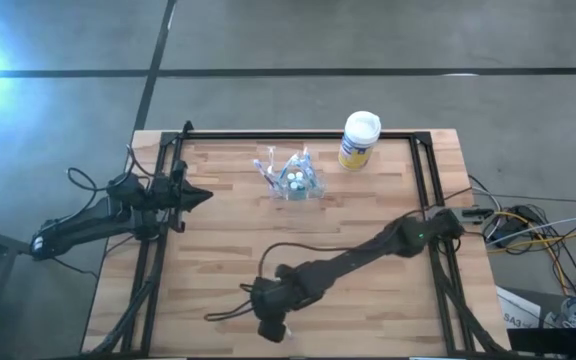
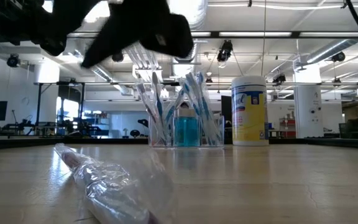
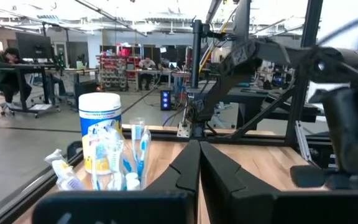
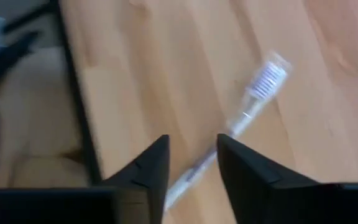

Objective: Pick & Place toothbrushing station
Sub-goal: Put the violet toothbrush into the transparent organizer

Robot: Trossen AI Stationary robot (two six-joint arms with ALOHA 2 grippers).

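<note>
High view: wide bare wood lies between the clear cup (image 1: 295, 183), mid-table near the far edge, and the near edge, where the right gripper (image 1: 273, 328) hangs. Its fingers stand parted over a wrapped toothbrush (image 4: 244, 118) lying on the table. The left gripper (image 1: 206, 197), fingers pressed together, waits by the left rail

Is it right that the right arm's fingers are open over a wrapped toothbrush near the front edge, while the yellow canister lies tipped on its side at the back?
Not quite. The yellow canister stands upright at the back, as the low view shows. The rest holds: the right gripper has its fingers open over the wrapped toothbrush near the front edge.
</note>
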